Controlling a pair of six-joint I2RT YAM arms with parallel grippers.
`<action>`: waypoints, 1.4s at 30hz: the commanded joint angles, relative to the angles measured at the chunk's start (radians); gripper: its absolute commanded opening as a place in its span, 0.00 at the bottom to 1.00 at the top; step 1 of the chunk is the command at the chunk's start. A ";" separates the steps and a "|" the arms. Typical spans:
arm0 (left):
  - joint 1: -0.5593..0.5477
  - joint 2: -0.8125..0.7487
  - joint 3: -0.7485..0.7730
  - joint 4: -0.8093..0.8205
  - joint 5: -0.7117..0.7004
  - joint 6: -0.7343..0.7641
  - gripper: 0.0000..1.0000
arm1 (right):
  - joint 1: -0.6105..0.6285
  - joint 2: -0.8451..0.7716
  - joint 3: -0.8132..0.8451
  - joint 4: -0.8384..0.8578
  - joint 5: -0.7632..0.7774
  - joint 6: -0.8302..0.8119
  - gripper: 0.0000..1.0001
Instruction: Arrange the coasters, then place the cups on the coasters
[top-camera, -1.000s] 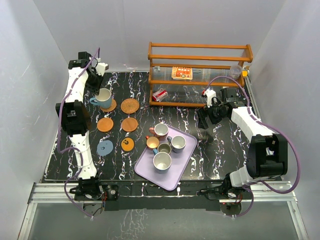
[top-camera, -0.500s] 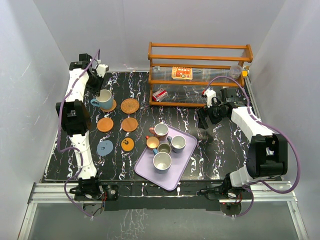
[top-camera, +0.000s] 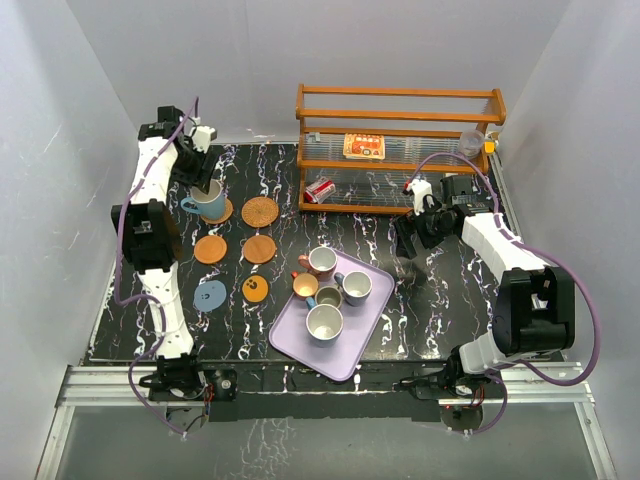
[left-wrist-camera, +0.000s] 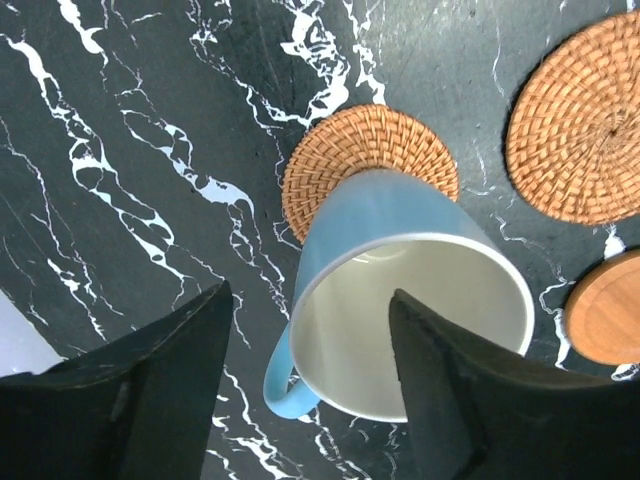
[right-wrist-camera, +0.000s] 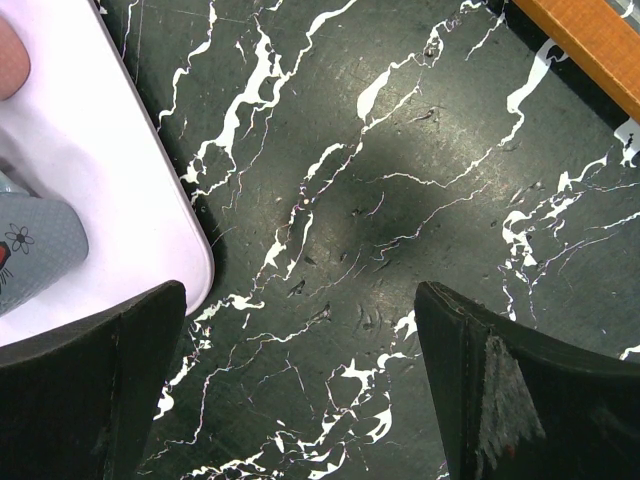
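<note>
On the left, all six coasters (top-camera: 210, 249) lie in two tidy columns on the bench (top-camera: 440, 300), so the arranging looks done. The blue mug (top-camera: 209, 198) stands on the far rattan coaster (left-wrist-camera: 370, 150). The left fingers (left-wrist-camera: 150, 380), clamped on it a moment ago, have now parted and let it go. Five cups (top-camera: 324, 323) wait in the lilac tray (top-camera: 345, 355). Further right, the right fingers (right-wrist-camera: 90, 390) hang spread wide over bare bench, holding nothing.

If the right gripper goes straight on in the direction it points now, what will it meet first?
The right gripper would most likely meet the marble table, just beside the lilac tray; nothing shows between its open jaws.
</note>
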 joint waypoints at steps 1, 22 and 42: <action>-0.006 -0.160 -0.024 0.023 0.037 -0.007 0.69 | -0.004 0.002 0.013 0.023 -0.012 -0.001 0.98; -0.422 -0.632 -0.526 0.063 0.366 0.089 0.89 | -0.004 -0.024 0.014 0.021 -0.016 -0.001 0.98; -0.908 -0.653 -0.620 0.036 0.455 0.252 0.89 | -0.020 -0.021 0.006 0.028 0.001 -0.003 0.98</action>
